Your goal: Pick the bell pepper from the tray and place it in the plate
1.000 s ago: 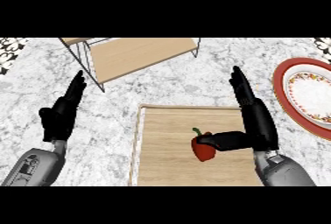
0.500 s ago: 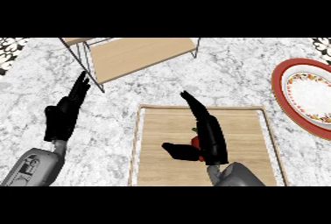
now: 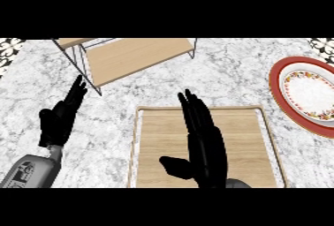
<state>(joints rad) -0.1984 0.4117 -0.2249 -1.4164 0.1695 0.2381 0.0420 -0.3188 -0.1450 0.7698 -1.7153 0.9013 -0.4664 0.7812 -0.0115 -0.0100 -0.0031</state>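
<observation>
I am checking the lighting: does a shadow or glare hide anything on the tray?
Head view: even light, no glare on the tray or the plate, no dark shadow. Only the open right hand covers the tray's middle; no pepper shows.

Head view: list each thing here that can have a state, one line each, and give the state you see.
Right hand: open, fingers straight, above the tray.
Left hand: open, resting at the view's left, fingers up.
Tray: flat on the counter, partly hidden by the right hand.
Plate: flat on the counter at the right, no pepper on it.
Bell pepper: not visible, so its state cannot be told.
</observation>
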